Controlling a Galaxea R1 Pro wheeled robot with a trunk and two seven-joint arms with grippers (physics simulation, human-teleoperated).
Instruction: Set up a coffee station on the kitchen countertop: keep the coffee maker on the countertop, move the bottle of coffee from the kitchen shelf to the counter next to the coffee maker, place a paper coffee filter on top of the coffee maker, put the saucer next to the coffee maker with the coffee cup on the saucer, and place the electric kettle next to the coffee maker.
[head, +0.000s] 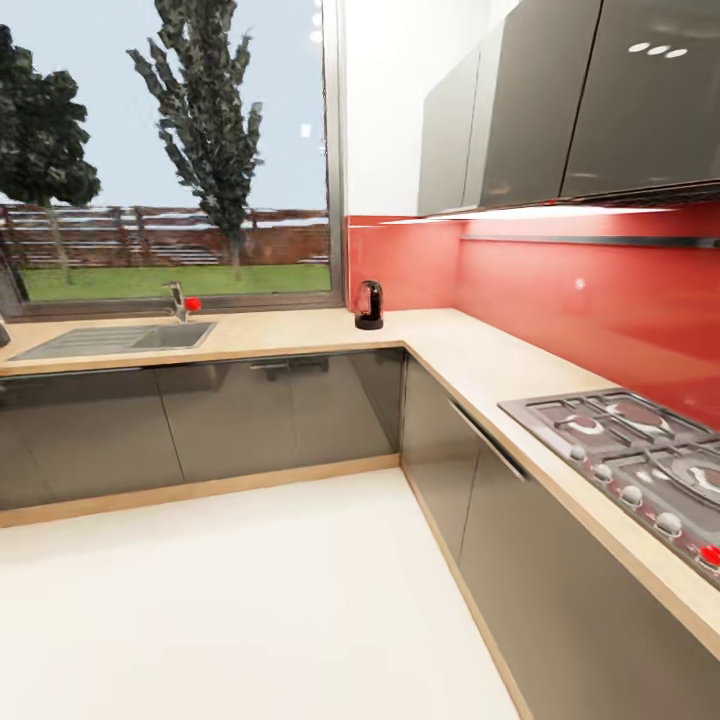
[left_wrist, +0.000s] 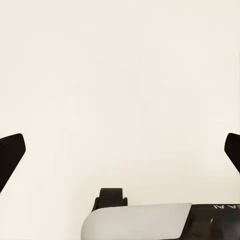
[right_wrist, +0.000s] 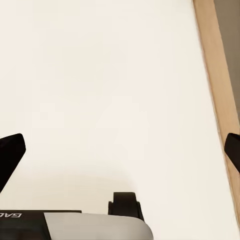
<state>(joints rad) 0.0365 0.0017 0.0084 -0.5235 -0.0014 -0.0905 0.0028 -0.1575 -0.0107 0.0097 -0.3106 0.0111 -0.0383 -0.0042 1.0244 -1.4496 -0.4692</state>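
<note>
A small black appliance (head: 368, 304), which looks like the coffee maker, stands on the light wood countertop (head: 300, 330) in the far corner by the red backsplash. I cannot make out the coffee bottle, paper filter, saucer, cup or kettle. My left gripper (left_wrist: 120, 155) hangs open over the cream floor, its dark fingertips (left_wrist: 11, 156) far apart with nothing between them. My right gripper (right_wrist: 120, 155) is open too, with fingertips (right_wrist: 11, 155) spread wide over the same floor and nothing held.
A sink (head: 115, 340) with a red-knobbed faucet (head: 182, 302) sits under the window at the left. A gas hob (head: 640, 460) occupies the right counter run. Grey base cabinets (head: 230, 415) line both runs, with a wooden plinth (right_wrist: 217, 90) at floor level. Open floor (head: 230, 610) lies ahead.
</note>
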